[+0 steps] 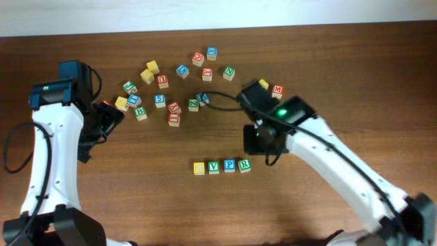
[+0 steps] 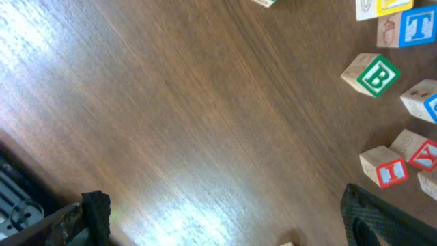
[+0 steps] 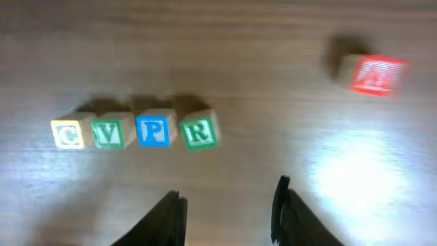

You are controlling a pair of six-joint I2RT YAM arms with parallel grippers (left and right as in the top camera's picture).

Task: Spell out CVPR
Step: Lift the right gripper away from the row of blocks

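The left gripper [image 2: 225, 212] is held with its fingers spread wide over bare table [image 2: 171, 123], and nothing is gripped. A green B block [image 2: 372, 75] and a blue T block [image 2: 415, 29] are seen ahead of it and off to its right-hand finger. They belong to the loose blocks [image 1: 159, 100] scattered beyond, and none of them is needed by the word.

The word itself is laid out just ahead of the right gripper [image 3: 229, 205], in one row. The C block [image 3: 67, 134] is furthest to its left, followed by the V block [image 3: 108, 132], the P block [image 3: 154, 130] and the R block [image 3: 199, 131], each touching or nearly touching the next. The right gripper's fingers are parted a little and only wood is seen between them, so nothing is pinched.

The spelling is judged complete, and straightening the R block is what the step calls for. The gripper is best brought down to the R block, the nearest to its left finger, to square it. That block is turned slightly against its neighbours, as seen even in the blurred wrist view.

A red block [image 3: 372, 74] lies well apart, ahead and to the gripper's right, with its letter too blurred to read. The path to the R block is not blocked by it.
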